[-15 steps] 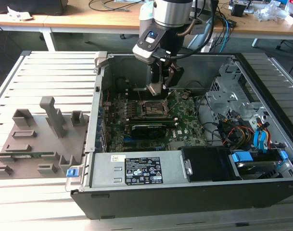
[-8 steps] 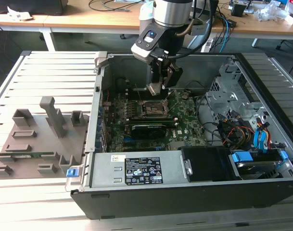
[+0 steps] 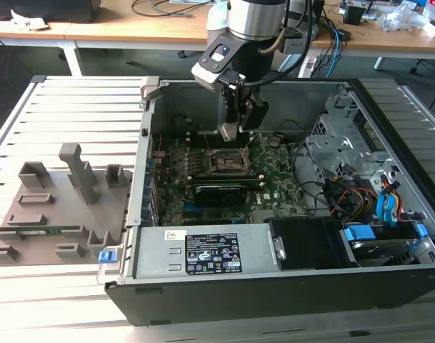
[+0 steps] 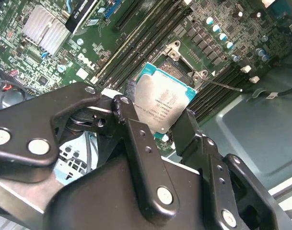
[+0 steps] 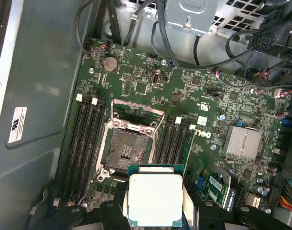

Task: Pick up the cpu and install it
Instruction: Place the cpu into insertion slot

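Claw [image 4: 157, 122] pinching the cpu [image 4: 162, 102] by two opposite edges; one black finger [image 4: 132, 132] on each side. Silvery lid uncovered, green rim showing around it.

Exterior view: cpu [image 3: 228, 131] hangs over the socket [image 3: 227, 159], apart from it, inside the open computer case [image 3: 274, 304].

First wrist view: socket [image 5: 129, 148] bare, contact field exposed, metal frame around it; cpu [image 5: 154, 199] just beside the socket, not seated. Dark memory slots [image 5: 86, 143] flank the socket on both sides. Silver heatsink [image 5: 242, 142] well apart from the socket, same motherboard [image 5: 184, 91].
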`<state>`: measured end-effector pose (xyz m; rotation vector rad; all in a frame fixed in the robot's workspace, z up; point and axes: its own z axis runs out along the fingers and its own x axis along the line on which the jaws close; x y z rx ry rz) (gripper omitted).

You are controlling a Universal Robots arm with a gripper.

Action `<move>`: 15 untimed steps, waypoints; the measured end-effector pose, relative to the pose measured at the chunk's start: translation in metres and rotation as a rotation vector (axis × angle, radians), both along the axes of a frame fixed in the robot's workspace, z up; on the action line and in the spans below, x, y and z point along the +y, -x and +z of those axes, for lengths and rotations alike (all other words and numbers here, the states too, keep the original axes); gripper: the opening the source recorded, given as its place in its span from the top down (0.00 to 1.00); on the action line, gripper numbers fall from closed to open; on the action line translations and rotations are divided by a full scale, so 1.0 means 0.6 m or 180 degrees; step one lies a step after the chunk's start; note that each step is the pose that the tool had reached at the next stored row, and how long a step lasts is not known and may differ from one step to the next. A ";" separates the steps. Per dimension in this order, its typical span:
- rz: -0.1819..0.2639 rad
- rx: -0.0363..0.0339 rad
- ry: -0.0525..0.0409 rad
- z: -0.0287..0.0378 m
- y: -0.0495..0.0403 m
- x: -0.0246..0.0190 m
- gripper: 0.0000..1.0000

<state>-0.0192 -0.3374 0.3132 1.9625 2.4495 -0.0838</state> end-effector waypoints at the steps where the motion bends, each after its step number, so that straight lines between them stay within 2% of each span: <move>1: -0.0023 0.0000 0.0002 0.000 0.000 0.0000 0.46; 4: -0.0077 0.0000 0.0005 0.000 0.000 0.0000 0.46; 10: -0.0296 0.0000 0.0020 0.000 0.000 0.0000 0.46; 12: -0.0585 0.0000 0.0038 0.000 0.000 0.0000 0.46; 15: -0.0661 0.0000 0.0044 0.000 0.000 0.0000 0.46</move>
